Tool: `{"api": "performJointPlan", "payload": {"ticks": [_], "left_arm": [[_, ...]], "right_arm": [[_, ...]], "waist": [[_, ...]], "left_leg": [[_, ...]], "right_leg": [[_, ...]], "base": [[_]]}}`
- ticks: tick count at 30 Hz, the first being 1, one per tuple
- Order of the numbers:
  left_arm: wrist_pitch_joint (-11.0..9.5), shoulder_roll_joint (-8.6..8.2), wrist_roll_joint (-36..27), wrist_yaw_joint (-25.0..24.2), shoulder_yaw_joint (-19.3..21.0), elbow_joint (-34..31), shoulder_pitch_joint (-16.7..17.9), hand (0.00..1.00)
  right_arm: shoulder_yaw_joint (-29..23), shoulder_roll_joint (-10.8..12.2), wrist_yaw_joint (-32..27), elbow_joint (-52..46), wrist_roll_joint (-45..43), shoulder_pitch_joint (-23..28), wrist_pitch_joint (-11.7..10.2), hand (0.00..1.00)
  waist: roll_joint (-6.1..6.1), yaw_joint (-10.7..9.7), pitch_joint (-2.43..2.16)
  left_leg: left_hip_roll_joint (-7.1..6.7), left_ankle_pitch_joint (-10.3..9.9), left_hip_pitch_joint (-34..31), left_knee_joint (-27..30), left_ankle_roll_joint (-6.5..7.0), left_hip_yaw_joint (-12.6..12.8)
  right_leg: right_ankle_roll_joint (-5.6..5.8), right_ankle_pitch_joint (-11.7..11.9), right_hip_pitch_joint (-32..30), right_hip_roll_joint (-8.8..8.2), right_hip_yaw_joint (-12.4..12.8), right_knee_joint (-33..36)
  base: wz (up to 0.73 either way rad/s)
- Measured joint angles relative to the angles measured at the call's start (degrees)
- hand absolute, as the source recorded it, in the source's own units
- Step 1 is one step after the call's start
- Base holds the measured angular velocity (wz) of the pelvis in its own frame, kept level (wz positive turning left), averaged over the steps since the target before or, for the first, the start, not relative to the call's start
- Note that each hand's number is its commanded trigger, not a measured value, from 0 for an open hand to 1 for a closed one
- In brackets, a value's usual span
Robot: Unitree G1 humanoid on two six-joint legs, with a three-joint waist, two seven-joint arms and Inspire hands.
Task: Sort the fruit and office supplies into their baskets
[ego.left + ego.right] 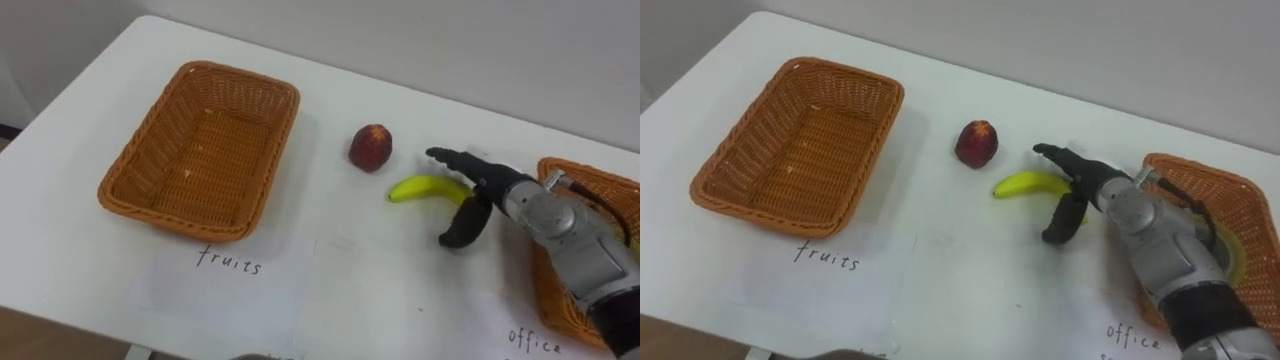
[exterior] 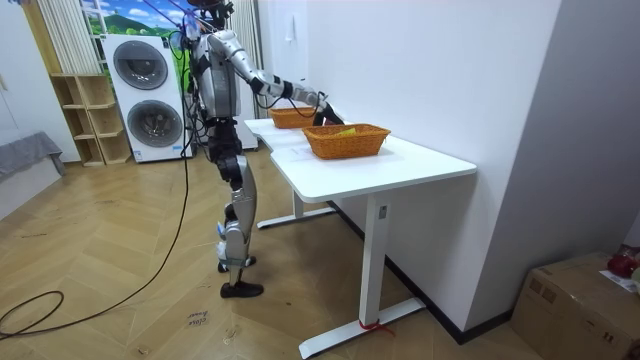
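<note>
Banana (image 1: 425, 188): one, yellow, curved, lying on the white table (image 1: 400, 300) between the two baskets and outside both. Red fruit (image 1: 370, 148): one, round, dull-skinned, just beside the banana's left tip and apart from it; apple or peach, cannot tell.

Baskets: two, rectangular, woven orange-brown wicker. Left basket (image 1: 125, 158) has its bare wicker floor showing. Right basket (image 1: 1210, 170) is cut off by the frame edge and partly covered by the forearm. A yellow curved thing (image 1: 1232, 255) lies inside it, kind not readable.

Paper sheets: two, each with handwriting. One sheet (image 1: 230, 290) lies in front of the left basket. The other sheet (image 1: 530, 340) lies by the right basket, cut off at the bottom edge.

Right hand (image 1: 483, 192): released, grasping nothing. Its dark fingers reach out low on the far side of the banana's right end. The thumb hangs on the near side, clear of the peel. Whether the fingers touch the banana, cannot tell.

From the room: the robot stands upright at the table's side, stacked washing machines (image 2: 150, 95) behind it, right arm stretched over the tabletop
</note>
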Motion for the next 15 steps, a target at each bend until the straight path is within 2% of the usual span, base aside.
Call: {"api": "performJointPlan", "payload": {"ticks": [4,15], "left_arm": [[-0.4,0.92,0.0,-0.1,0.0,-0.2,-0.1,0.0],[-1.4,1.16,0.0,-1.1,-0.3,-0.7,-0.6,0.0]], "right_arm": [[0.0,0.0,2.3,2.3,0.0,-1.5,0.0,0.0],[-0.2,-0.3,4.4,3.2,-1.1,-2.0,0.1,0.0]], "waist": [[-0.58,0.2,0.33],[-0.72,1.1,0.39]], "left_leg": [[0.02,0.0,0.0,0.0,-0.05,0.0],[0.03,0.0,-0.1,-0.1,-0.05,-0.2]], "right_leg": [[0.0,0.0,0.0,0.04,-0.5,0.0],[-0.01,0.0,0.0,-0.03,-1.2,0.0]], "base": [[0.0],[0.0]]}}
